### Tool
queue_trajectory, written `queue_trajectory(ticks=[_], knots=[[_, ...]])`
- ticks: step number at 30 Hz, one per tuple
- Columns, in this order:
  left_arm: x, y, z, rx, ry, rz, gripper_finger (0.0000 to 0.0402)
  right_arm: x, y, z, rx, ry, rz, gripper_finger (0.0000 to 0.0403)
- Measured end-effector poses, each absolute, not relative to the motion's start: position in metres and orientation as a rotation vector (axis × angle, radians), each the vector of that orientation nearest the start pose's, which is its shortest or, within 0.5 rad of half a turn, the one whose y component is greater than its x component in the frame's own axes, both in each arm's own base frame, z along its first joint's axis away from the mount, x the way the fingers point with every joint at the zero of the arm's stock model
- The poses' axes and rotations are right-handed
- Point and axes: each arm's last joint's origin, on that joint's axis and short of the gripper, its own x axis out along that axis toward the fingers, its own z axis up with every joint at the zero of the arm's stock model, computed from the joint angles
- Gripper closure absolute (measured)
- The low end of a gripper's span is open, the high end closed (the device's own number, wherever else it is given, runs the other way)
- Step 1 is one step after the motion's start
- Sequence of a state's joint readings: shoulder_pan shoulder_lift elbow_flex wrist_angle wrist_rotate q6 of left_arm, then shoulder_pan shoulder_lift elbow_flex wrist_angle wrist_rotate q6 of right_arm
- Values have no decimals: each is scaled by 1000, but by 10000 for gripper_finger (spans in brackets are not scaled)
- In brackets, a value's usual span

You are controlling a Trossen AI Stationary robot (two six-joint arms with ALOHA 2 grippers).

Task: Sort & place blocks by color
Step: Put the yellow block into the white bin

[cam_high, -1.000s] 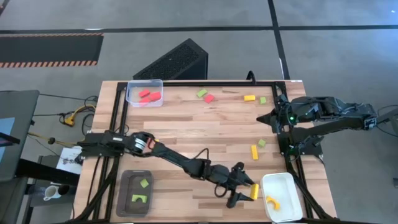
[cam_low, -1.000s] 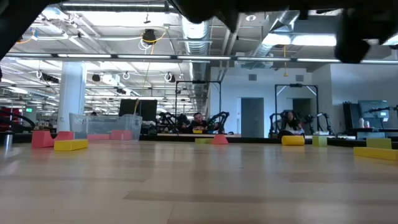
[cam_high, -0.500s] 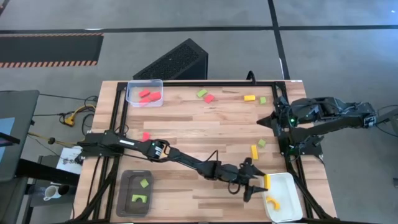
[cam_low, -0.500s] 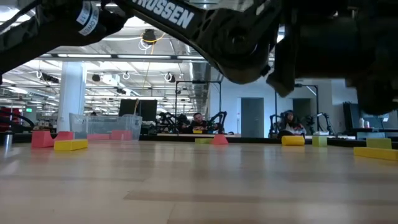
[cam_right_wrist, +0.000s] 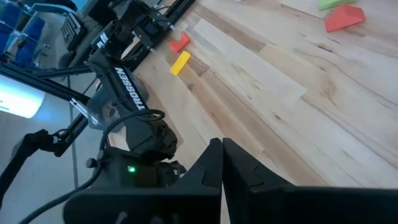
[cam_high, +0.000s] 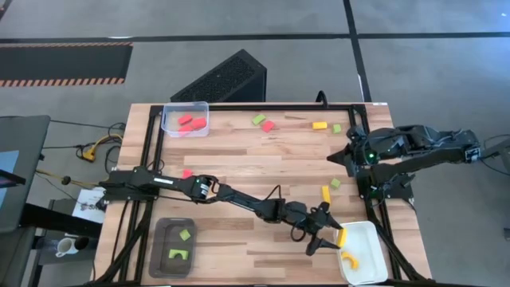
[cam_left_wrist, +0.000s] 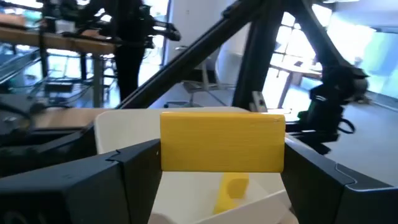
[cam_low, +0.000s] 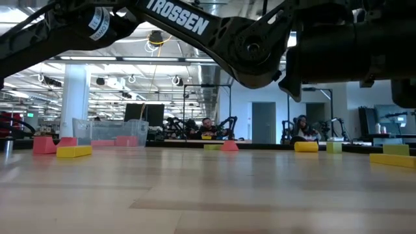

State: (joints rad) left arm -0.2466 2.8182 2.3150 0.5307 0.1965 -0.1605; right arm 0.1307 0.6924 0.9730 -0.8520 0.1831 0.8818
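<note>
Several coloured toy blocks (cam_high: 326, 194) lie unsorted toward the bench's (cam_high: 239, 159) two o'clock; the left hand (cam_high: 328, 237) pinches a yellow rectangular block (cam_left_wrist: 222, 140) over the white tray (cam_high: 374, 259), while the right hand (cam_high: 344, 154) rests pressed together.

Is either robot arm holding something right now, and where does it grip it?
The left gripper holds a yellow block by its two ends. The right gripper holds nothing.

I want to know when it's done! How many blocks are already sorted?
Six look sorted: three red in the clear tray, two green in the grey tray, one yellow in the white tray. The left end effector holds a yellow block over it. Eight remain on the table.
</note>
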Motion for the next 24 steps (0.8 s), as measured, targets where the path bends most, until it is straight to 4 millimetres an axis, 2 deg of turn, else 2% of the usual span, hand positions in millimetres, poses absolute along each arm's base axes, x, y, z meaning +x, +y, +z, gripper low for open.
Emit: queue_trajectory(ticks=[4,13,17,24], knots=[[590,-154,122,-153,34,-405,148,122,11,343,762,521,-306,386],[594,-139,120,-289,82,-408,145,131,12,339,753,555,-321,386],[594,-138,120,-313,89,-419,131,130,12,339,753,554,-320,386],[596,-141,131,-327,93,-453,97,131,12,339,751,553,-318,388]])
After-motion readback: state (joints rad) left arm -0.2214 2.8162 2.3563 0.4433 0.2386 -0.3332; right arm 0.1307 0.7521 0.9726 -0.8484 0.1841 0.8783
